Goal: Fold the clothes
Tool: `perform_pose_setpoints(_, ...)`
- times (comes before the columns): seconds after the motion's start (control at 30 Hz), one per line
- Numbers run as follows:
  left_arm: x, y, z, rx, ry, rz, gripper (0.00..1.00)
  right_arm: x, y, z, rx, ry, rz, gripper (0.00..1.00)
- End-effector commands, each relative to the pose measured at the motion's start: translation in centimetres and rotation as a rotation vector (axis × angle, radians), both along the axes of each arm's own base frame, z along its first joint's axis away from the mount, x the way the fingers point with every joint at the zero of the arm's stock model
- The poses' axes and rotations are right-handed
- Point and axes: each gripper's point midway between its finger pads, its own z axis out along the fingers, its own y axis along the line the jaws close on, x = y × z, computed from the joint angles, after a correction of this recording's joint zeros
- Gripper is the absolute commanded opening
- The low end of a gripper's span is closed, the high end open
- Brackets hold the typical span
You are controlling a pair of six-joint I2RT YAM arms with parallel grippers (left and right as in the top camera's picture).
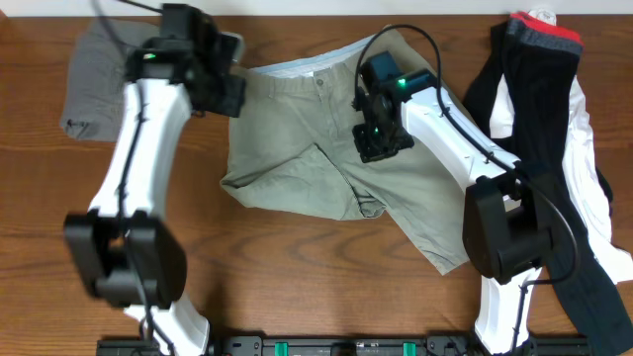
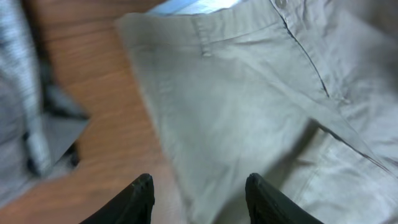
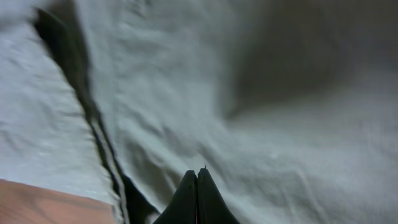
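Right gripper (image 3: 197, 175): fingers pressed together tip to tip, low over the khaki shorts (image 1: 297, 138) near the fly; whether a fold of cloth is caught between them cannot be told
Risk at right gripper: if the tips met on nothing, or on the top layer alone, a lift would likely leave the cloth behind or peel off one layer and skew the fold
Left gripper (image 2: 199, 186): fingers spread, nothing between them, hovering at the shorts' side edge where cloth meets bare table (image 1: 297, 297)
Risk at left gripper: closing this near the edge may catch only a thin margin that slips out, or set one finger on wood
Joint risk: with one hand closed and the other open, a pull would probably drag the shorts sideways and bunch them
Left arm pose: stretched from the near-left base to the far waistband corner, wrist pitched down
Right arm pose: elbow bent, reaching inward to the garment's middle
Surroundings: grey shorts (image 1: 94, 74) far left, black-white sportswear (image 1: 534, 99) far right, both apart from the grippers
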Motion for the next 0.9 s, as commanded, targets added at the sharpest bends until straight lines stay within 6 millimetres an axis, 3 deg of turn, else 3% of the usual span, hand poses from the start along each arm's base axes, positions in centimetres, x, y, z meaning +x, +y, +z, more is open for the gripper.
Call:
perform_pose_setpoints(0.0,1.6,-0.5,-2.7,0.025,0.007,-0.063,0.50,0.2,-0.9,-0.5,-0.008,0.016,-0.044,0.01)
perform_pose_setpoints(0.1,3.0,0.1,-5.0,0.056,0.009,-0.048,0.52,0.3,-0.8,-0.5,-0.004,0.009,-0.044,0.03)
perform_pose_setpoints(0.17,3.7,0.7,-6.6,0.084,0.015,-0.034,0.59,0.5,-0.8,-0.5,-0.002,0.004,-0.044,0.06)
perform_pose_setpoints(0.43,5.6,1.7,-10.4,0.097,0.015,-0.010,0.78,0.7,-0.8,-0.4,0.002,-0.008,-0.036,0.34)
perform_pose_setpoints(0.7,6.8,3.1,-13.9,0.124,0.020,0.020,0.79,1.1,-0.7,-0.4,0.007,-0.020,-0.037,0.40)
perform_pose_setpoints(0.77,6.7,3.0,-14.7,0.122,0.037,0.020,0.74,1.2,-0.6,-0.4,0.009,-0.024,-0.040,0.40)
perform_pose_setpoints(0.87,6.3,2.8,-15.4,0.109,0.066,0.044,0.34,1.3,-0.6,-0.4,0.012,-0.028,-0.050,0.41)
